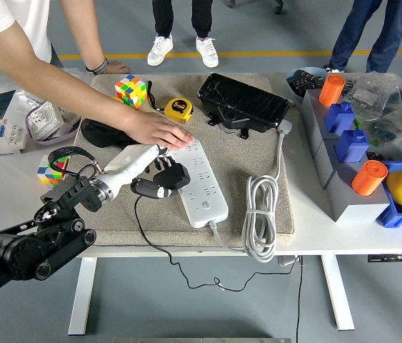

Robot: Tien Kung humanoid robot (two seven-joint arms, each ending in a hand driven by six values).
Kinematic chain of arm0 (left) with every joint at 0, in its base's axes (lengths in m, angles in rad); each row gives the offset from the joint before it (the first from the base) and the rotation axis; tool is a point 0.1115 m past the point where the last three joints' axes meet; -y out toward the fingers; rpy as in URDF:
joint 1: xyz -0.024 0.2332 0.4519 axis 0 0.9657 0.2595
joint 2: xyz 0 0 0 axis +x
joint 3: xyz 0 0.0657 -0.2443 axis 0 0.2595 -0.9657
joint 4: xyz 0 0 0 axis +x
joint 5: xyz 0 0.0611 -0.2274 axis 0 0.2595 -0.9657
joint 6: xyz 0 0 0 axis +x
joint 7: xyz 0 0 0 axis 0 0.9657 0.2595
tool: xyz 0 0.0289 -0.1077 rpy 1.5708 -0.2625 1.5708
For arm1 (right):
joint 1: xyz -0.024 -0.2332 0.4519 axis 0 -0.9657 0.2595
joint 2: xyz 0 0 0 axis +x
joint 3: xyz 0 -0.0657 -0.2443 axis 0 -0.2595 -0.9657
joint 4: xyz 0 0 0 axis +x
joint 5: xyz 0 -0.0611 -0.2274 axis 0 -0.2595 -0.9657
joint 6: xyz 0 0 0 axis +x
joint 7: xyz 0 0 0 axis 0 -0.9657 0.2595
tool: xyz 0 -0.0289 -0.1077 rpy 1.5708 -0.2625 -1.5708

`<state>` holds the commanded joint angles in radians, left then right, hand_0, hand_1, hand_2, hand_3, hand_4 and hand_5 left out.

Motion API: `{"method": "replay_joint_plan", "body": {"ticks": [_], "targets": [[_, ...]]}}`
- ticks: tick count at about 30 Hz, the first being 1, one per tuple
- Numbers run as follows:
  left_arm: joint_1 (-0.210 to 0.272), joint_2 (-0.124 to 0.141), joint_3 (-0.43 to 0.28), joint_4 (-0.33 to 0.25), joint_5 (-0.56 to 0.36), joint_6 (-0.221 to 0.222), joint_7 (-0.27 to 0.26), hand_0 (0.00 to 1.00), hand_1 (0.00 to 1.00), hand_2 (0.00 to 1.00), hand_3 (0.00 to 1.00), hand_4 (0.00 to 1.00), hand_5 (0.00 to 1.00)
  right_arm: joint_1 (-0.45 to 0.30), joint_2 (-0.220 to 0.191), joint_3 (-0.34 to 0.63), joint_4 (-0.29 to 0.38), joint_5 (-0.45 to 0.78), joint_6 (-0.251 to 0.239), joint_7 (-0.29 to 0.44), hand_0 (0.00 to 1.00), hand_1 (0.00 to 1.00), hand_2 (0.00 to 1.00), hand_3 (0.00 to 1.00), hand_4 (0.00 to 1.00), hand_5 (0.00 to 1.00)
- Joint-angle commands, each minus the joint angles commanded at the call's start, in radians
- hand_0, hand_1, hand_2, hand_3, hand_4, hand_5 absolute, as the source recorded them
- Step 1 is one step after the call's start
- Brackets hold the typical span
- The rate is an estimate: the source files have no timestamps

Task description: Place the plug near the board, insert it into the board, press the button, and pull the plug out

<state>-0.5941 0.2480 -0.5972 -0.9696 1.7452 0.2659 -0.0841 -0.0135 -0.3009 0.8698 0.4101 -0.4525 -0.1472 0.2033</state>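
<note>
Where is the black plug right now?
In the head view, the black plug sits left of centre, gripped in the left robot hand at the left edge of the white power strip, just below a person's hand.

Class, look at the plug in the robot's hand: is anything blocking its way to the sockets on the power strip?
Partly. A person's hand rests on the strip's far end, covering those sockets. The nearer sockets beside the plug, held in the left hand, look unobstructed.
</note>
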Motion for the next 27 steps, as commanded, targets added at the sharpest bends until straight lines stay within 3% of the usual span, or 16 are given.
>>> {"method": "replay_joint_plan", "body": {"ticks": [6, 7, 18, 19, 24, 25, 27], "targets": [[0.001, 0.001, -0.010, -0.003, -0.005, -0.011, -0.004, 0.360, 0.537, 0.571, 0.605, 0.899, 0.148, 0.000, 0.000, 0.000, -0.001, 0.000, 0.000, 0.000, 0.600, 0.598, 0.544, 0.545, 0.764, 0.236], [0.001, 0.001, -0.013, -0.004, -0.006, -0.014, -0.005, 0.360, 0.552, 0.585, 0.642, 0.998, 0.266, 0.000, 0.000, 0.001, 0.000, 0.000, 0.001, 0.000, 0.600, 0.598, 0.544, 0.545, 0.764, 0.237], [0.007, 0.005, -0.029, -0.016, -0.008, -0.051, -0.001, 0.387, 0.576, 0.602, 0.693, 0.998, 0.330, -0.001, 0.000, 0.000, 0.000, 0.001, 0.002, 0.001, 0.600, 0.598, 0.544, 0.545, 0.764, 0.236], [0.008, 0.005, -0.030, -0.018, -0.008, -0.051, -0.003, 0.399, 0.595, 0.632, 0.717, 0.998, 0.417, -0.001, 0.000, 0.000, 0.000, 0.001, 0.002, 0.001, 0.600, 0.597, 0.544, 0.545, 0.765, 0.235], [0.019, 0.009, -0.046, -0.037, -0.007, -0.043, -0.011, 0.399, 0.595, 0.632, 0.717, 0.998, 0.417, -0.001, -0.001, -0.005, 0.000, 0.001, 0.002, 0.001, 0.600, 0.597, 0.544, 0.545, 0.765, 0.235], [0.020, 0.010, -0.048, -0.043, -0.009, -0.040, -0.015, 0.459, 0.625, 0.668, 0.751, 0.998, 0.452, -0.001, -0.001, -0.005, -0.001, 0.002, 0.002, 0.001, 0.600, 0.598, 0.544, 0.545, 0.765, 0.235], [0.023, 0.012, -0.053, -0.052, -0.011, -0.033, -0.023, 0.459, 0.625, 0.668, 0.751, 0.998, 0.452, -0.001, 0.000, -0.006, 0.000, 0.002, 0.002, 0.001, 0.600, 0.598, 0.544, 0.545, 0.765, 0.235]]}}
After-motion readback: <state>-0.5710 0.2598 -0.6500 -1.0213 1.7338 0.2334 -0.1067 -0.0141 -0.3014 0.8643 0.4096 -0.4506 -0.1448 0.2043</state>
